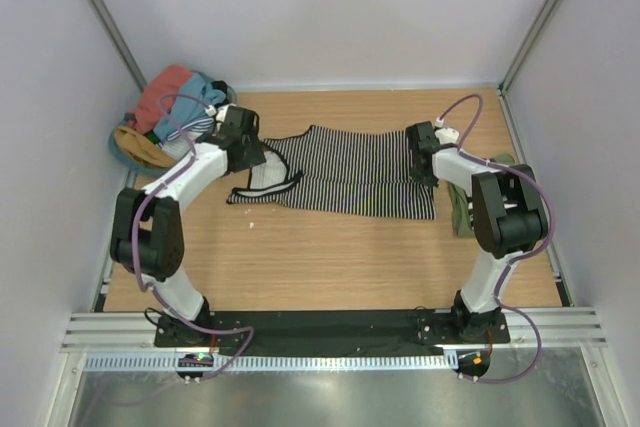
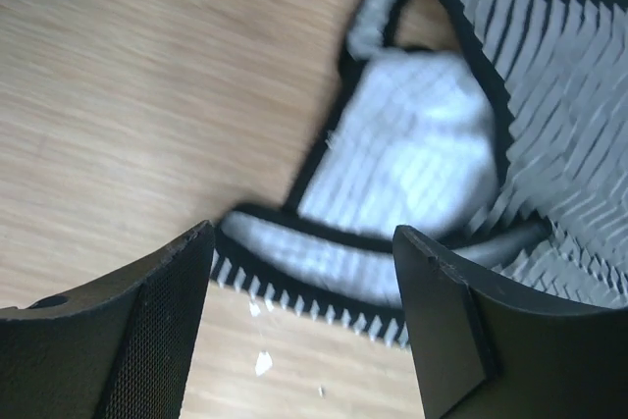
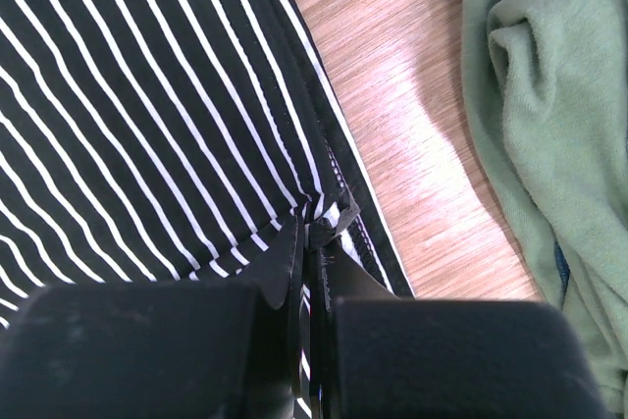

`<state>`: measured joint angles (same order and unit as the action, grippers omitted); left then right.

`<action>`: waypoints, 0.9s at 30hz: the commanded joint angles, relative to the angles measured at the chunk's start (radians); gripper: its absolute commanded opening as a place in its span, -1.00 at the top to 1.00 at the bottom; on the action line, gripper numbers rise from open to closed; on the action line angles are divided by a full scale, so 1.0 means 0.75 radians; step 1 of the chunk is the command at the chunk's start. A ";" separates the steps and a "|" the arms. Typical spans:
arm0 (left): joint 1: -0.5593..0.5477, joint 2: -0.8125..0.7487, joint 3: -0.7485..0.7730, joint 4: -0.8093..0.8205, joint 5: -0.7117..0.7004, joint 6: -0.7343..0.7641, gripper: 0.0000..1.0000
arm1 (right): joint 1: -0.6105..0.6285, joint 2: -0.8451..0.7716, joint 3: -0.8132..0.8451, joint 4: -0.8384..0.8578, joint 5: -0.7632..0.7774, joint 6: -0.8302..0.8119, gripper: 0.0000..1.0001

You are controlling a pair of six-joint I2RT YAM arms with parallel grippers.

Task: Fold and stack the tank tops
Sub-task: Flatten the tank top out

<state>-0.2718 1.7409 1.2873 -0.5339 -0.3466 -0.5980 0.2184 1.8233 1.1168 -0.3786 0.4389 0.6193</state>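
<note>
Overhead and wrist views, operator's station. The black-and-white striped sleeveless cloth top (image 1: 340,172) lies spread across the middle of the light wooden surface (image 1: 330,257), its straps toward my left arm and its hem toward my right. At the strap end, my left end effector (image 1: 256,157) hangs over the neckline. In its wrist view (image 2: 302,272) the two dark fingers stand well apart with nothing between them, and the pale inner face of the striped top (image 2: 422,154), edged in black binding, lies on the surface just beyond them. At the hem end, my right end effector (image 1: 422,162) is pressed together on the striped top's edge; its wrist view (image 3: 310,242) shows the fingertips pinching a small pucker of striped cloth (image 3: 147,125) at the corner. Just to the right of the hem lies a crumpled olive green cloth top (image 1: 462,209) (image 3: 549,95), on the surface and apart from the stripes. Beyond the strap end, at the far left corner, a heap of coral, blue and mustard cloth tops (image 1: 170,107) sits piled together.
</note>
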 commanded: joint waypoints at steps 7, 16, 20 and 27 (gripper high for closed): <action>-0.045 -0.192 -0.278 -0.004 0.016 -0.017 -0.59 | -0.003 -0.089 -0.014 0.034 0.006 -0.012 0.95; 0.045 -0.045 -0.295 0.070 0.033 -0.041 -0.11 | -0.003 -0.095 -0.025 0.032 -0.006 -0.012 0.94; 0.135 -0.014 -0.295 0.066 0.000 -0.051 0.71 | -0.003 -0.110 -0.045 0.034 -0.008 -0.012 0.94; 0.197 -0.147 -0.409 0.098 -0.070 -0.074 1.00 | 0.003 -0.110 -0.070 0.032 -0.027 0.007 0.96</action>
<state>-0.1390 1.6989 1.0100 -0.4831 -0.3206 -0.6399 0.2237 1.7855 1.0687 -0.3626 0.3958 0.6205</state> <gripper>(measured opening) 0.005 0.042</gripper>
